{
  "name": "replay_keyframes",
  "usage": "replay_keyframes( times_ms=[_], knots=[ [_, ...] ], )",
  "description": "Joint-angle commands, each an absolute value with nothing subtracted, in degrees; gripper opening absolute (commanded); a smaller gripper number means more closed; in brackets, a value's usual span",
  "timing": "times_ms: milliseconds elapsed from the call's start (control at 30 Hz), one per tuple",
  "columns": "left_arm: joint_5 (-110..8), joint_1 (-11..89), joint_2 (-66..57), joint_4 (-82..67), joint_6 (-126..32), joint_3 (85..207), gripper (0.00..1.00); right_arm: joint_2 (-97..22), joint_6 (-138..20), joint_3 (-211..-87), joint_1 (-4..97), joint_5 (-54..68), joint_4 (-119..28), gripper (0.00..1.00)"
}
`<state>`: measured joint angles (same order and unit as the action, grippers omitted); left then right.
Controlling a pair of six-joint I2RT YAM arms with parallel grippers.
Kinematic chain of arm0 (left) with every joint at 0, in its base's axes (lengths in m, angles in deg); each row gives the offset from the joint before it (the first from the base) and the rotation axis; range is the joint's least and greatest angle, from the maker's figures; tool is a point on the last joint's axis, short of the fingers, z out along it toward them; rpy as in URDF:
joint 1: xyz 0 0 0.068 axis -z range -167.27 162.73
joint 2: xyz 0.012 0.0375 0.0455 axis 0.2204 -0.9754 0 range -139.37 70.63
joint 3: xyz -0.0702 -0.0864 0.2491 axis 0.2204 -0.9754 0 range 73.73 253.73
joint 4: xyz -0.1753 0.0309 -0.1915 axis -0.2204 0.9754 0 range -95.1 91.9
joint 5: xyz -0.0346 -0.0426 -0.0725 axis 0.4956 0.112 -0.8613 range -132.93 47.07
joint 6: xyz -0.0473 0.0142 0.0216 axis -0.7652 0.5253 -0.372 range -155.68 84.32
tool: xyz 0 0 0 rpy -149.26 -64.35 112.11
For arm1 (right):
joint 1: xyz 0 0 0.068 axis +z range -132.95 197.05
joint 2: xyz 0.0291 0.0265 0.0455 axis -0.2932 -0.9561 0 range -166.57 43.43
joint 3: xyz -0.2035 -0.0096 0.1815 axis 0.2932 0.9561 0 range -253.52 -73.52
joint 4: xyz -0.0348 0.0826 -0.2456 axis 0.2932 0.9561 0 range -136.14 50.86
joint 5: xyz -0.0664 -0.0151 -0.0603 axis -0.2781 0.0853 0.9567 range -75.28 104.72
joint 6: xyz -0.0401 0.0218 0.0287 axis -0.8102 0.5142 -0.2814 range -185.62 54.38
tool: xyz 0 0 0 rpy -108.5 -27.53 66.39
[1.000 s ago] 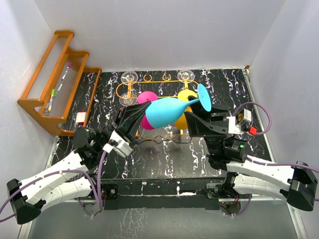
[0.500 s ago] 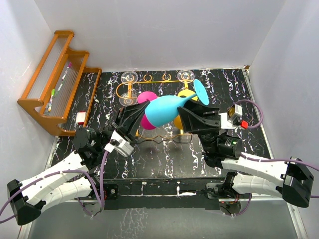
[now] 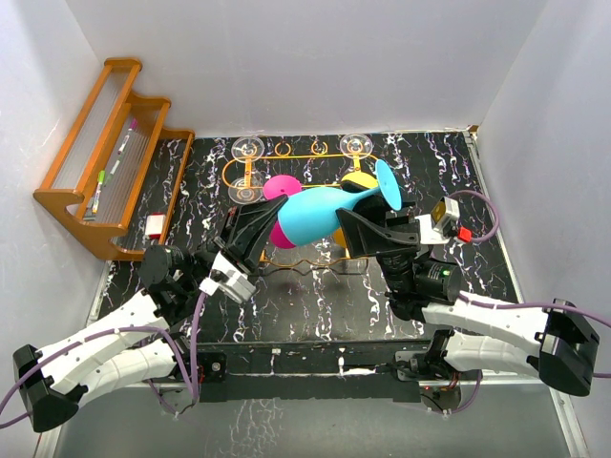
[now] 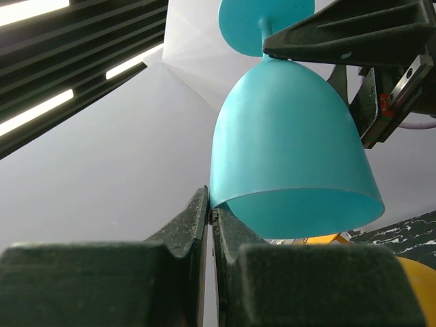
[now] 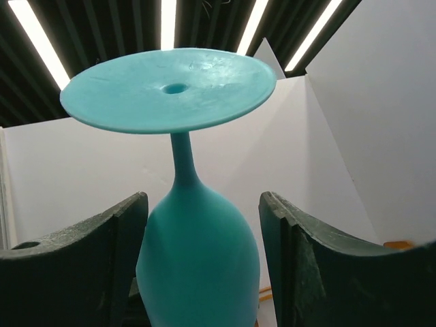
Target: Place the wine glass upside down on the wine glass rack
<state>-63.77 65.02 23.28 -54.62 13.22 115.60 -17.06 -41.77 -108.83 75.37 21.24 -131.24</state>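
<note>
Top external vs 0.5 s ago: little change. wine glass tipped a touch, foot lower & nearer right gripper. Vs 1 s ago: right gripper in from further out, now alongside stem end of bowl.

left gripper: nearly closed, pinching bowl rim, cup wall btwn the two tips, rest of glass beyond them.

Right wrist view: right jaws set wide, one finger each side of bowl, stem & foot sticking out past the tips. Clear gap on one side, contact on other side can't tell. Left wrist view: apparent contact of one right finger w/ glass at bowl/stem junction.

Glass off table, lying roughly sideways btwn both grippers. wine glass rack further out past both sets of tips, w/ pink glass & yellow glass partly hidden behind bowl.
</note>
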Motion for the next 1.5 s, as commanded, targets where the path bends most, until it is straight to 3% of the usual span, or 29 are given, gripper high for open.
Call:
replay_keyframes(
  times_ms=[0,600,867,933,967,1067,1433,1467],
  knots=[
    [-66.1,65.4,24.0,-57.1,13.5,115.6,0.0,-16.8,-41.6,-110.5,75.0,21.8,-147.0,0.7],
    [-66.4,65.4,24.2,-57.4,14.0,115.0,0.0,-14.0,-47.2,-110.4,74.6,19.9,-146.5,0.7],
    [-66.3,65.4,23.6,-57.4,13.8,116.0,0.0,-16.7,-44.6,-110.3,74.6,18.9,-147.9,0.62],
    [-65.8,65.4,23.7,-57.1,13.4,116.3,0.0,-17.1,-44.0,-110.3,74.6,19.2,-148.3,0.57],
    [-65.4,65.4,23.7,-56.9,13.2,116.4,0.0,-17.3,-43.8,-110.6,74.6,19.0,-148.3,0.5],
    [-65.3,65.4,23.7,-57.0,13.4,116.3,0.0,-17.9,-43.3,-111.8,74.6,17.7,-147.9,0.09],
    [-65.4,65.4,22.7,-54.2,15.9,116.8,0.0,-17.8,-42.6,-116.0,74.6,12.9,-140.5,0.08],
    [-65.8,65.4,22.7,-52.1,16.8,117.0,0.05,-17.2,-43.7,-116.6,74.6,12.8,-139.0,0.08]
  ],
)
